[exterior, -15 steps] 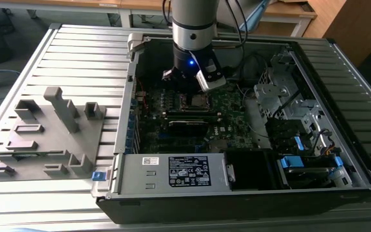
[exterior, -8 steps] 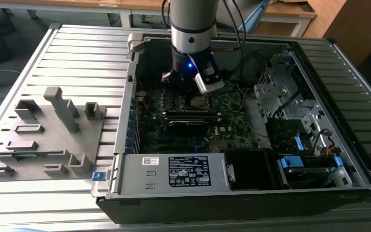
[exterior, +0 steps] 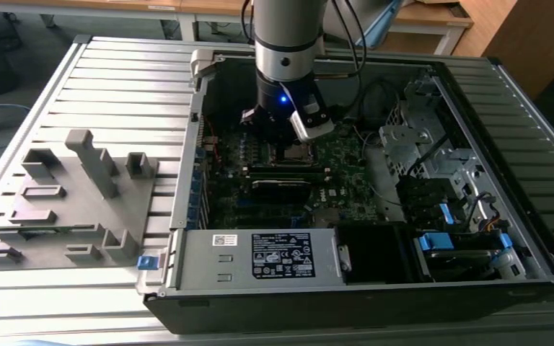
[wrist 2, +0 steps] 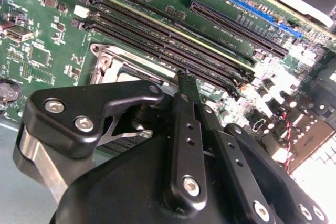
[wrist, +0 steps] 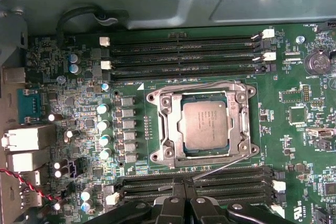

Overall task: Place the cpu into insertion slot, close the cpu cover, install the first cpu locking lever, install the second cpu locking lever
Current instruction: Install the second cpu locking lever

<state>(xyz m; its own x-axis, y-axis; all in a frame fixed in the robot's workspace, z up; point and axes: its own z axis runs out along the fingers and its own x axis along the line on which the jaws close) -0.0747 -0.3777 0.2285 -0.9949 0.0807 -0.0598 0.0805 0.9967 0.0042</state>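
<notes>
In the first wrist view the cpu, a dull silver square, lies seated in the insertion slot on the green motherboard. The cpu cover, a thin silver frame, lies flat around it. A thin wire locking lever slants away from the slot's corner, over the memory slots, toward my gripper. The black fingers stand close together, shut, with the lever's free end right at their tips. The second wrist view shows the gripper beside the slot's rim. In the exterior view the gripper hangs low over the slot.
Long black memory slots flank the socket on two sides, with capacitors beside it. The open computer case walls in the board. A power supply, drive cage and cables stand nearby. A grey fixture rests on the slatted table.
</notes>
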